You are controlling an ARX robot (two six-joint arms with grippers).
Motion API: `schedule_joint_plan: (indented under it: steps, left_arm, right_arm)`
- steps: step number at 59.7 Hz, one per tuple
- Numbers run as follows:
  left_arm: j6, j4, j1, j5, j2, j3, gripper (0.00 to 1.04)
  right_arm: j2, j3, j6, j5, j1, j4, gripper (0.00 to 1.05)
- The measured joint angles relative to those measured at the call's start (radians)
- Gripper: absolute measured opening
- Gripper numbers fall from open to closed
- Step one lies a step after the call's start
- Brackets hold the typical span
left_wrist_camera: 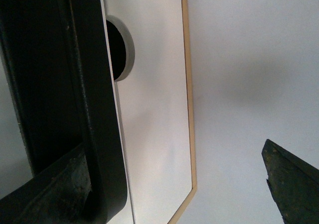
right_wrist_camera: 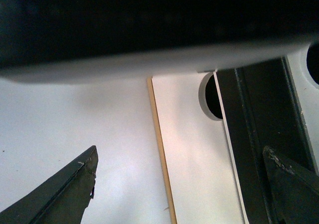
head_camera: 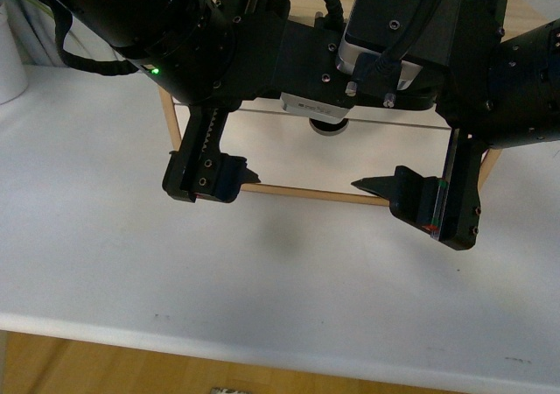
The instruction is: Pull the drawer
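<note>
- The table [head_camera: 262,271] was smooth, matt white, with a few dark specks towards the lower edge of the front view.
- The handle [left_wrist_camera: 102,134] was black with a soft sheen.
- The frame strip [left_wrist_camera: 188,84] was pale, bare wood.
- The left gripper [left_wrist_camera: 172,179] had dark, scuffed, rough-looking fingertips [left_wrist_camera: 291,184].

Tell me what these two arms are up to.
Both arms reach over the white table to the drawer. The left end effector and the right end effector are both open, and the black bar handle lies between the tips of each, close to one side. Neither is closed on it. How far out the drawer is cannot be told.
</note>
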Motion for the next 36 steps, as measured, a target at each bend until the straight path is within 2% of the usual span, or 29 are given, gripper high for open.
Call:
schedule_joint_plan:
  steps: [36]
  left_arm:
    - [0.000, -0.006, 0.007, 0.009, 0.002, 0.000, 0.99]
  right_arm:
    - [0.021, 0.019, -0.013, -0.025, -0.054, -0.029, 0.96]
